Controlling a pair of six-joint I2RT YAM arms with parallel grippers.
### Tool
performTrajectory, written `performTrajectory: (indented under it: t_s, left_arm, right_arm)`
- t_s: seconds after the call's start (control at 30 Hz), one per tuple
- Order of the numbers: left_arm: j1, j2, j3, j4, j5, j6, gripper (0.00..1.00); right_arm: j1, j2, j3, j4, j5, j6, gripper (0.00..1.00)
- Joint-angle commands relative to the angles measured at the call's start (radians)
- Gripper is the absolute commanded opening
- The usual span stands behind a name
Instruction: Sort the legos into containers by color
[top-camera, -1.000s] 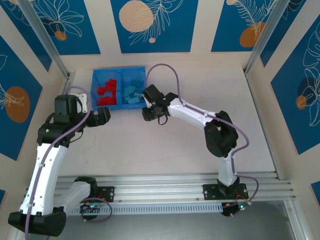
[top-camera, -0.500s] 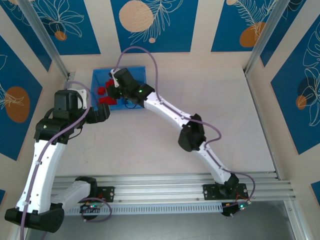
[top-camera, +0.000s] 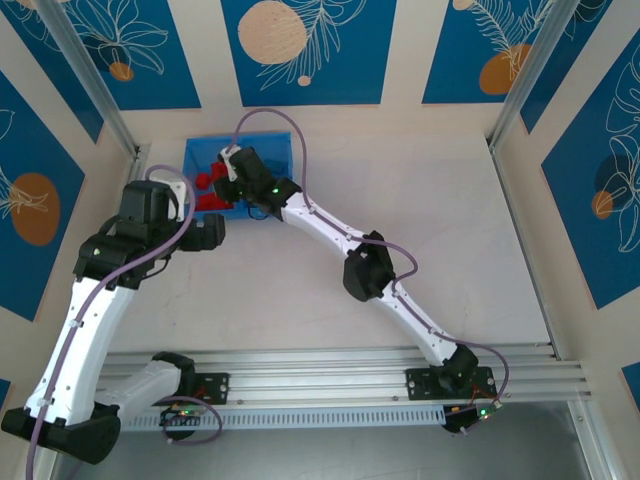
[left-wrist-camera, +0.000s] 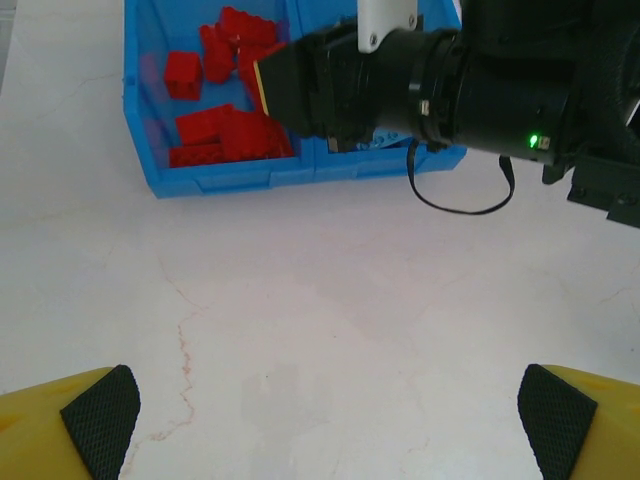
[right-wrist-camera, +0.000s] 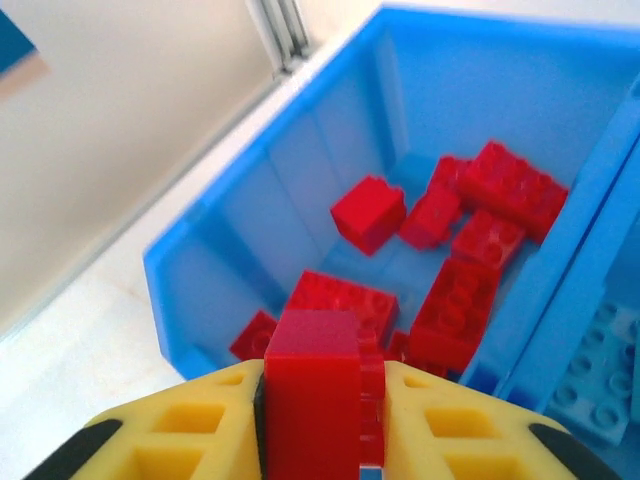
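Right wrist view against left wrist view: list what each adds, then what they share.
Right wrist: the right gripper clamps a red brick at the blue tray, and light blue bricks lie past the middle wall. Left wrist: the left gripper, open above the table, and the right arm's wrist reaching over the tray. Shared: the tray and its loose red bricks.

Nothing legible stands on the blue tray, the legos or the wall panels (these bear leaf outlines and orange discs, not letters or numbers).
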Motion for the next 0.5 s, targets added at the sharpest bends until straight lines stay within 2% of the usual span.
performTrajectory:
  t_s: [0.0,0.1,0.17,0.33,0.47]
  left_arm:
    - [-0.021,0.017,-0.001,-0.008,-0.029,0.028,1.0]
    - [-0.044,0.037,0.003,-0.005,-0.05,0.039,1.0]
    - [-0.057,0.05,0.004,-0.003,-0.062,0.043,1.0]
    - [-0.058,0.063,0.003,-0.004,-0.073,0.021,1.0]
    - [-0.057,0.069,-0.01,-0.001,-0.11,0.002,1.0]
  right_arm:
    - [-0.023,0.006,0.047,0.113,0.033,0.021,0.42]
    - [-0.039,0.01,0.079,0.13,0.026,0.071,0.66]
    - [-0.048,-0.005,0.085,0.12,0.019,0.083,0.74]
    - [-0.053,-0.115,0.041,0.043,-0.013,0.069,0.77]
    - [-0.059,-0.299,-0.117,-0.038,-0.008,0.057,0.79]
